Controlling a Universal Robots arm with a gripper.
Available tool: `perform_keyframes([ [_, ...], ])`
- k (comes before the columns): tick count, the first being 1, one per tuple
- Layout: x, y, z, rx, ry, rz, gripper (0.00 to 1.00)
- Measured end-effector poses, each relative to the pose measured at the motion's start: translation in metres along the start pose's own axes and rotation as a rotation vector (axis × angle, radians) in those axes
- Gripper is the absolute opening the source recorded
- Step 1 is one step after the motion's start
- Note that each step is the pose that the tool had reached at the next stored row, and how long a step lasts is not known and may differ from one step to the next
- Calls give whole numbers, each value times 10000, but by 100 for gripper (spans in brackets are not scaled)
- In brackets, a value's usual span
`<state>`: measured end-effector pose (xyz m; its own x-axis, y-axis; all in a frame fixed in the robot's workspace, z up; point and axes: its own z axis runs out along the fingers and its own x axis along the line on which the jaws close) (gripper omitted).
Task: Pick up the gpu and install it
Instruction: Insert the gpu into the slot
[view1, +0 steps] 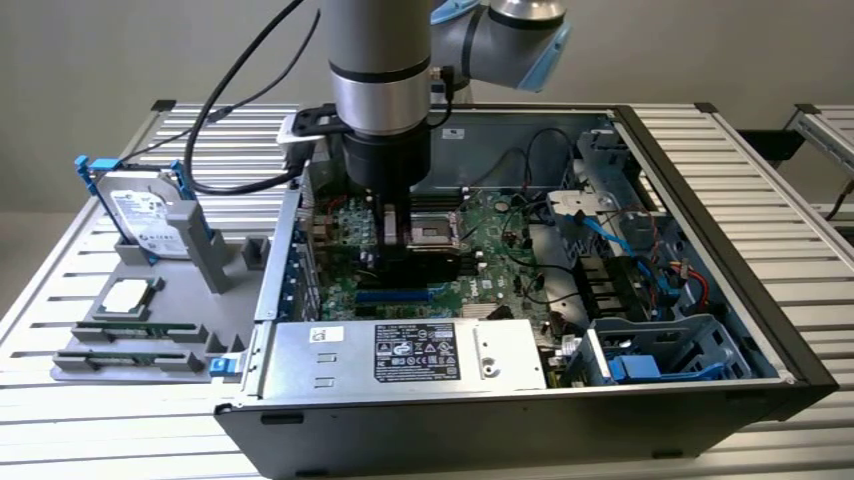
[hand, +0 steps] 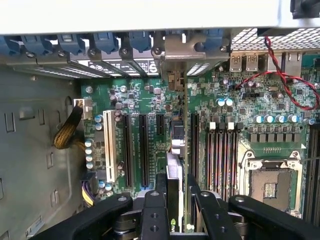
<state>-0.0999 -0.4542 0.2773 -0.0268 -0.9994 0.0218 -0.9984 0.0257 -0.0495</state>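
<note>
My gripper (view1: 394, 240) reaches down into the open computer case (view1: 747, 290), over the green motherboard (view1: 501, 250). It is opening around the gpu (view1: 430, 263), a thin black card standing on edge. In the wrist view the gpu (hand: 176, 165) runs edge-on between my two black fingers (hand: 154, 205), in line with a black expansion slot. Its silver end bracket (hand: 176, 60) meets the case's rear slot openings. Whether the card's lower edge sits in the slot is hidden.
A hard drive in blue rails (view1: 140, 215) and memory sticks (view1: 127, 335) rest on a grey tray at the exterior view's left. Inside the case are the power supply (view1: 400, 355), the CPU socket (hand: 270, 187), a white slot (hand: 109, 145) and red-black wires (hand: 285, 75).
</note>
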Motion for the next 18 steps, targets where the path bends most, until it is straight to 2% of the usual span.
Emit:
perform_keyframes([
  [7,22,10,19,-1,-89,5,27],
  [14,35,20,88,-4,-159,7,27],
  [18,39,22,122,-6,-223,0,27],
])
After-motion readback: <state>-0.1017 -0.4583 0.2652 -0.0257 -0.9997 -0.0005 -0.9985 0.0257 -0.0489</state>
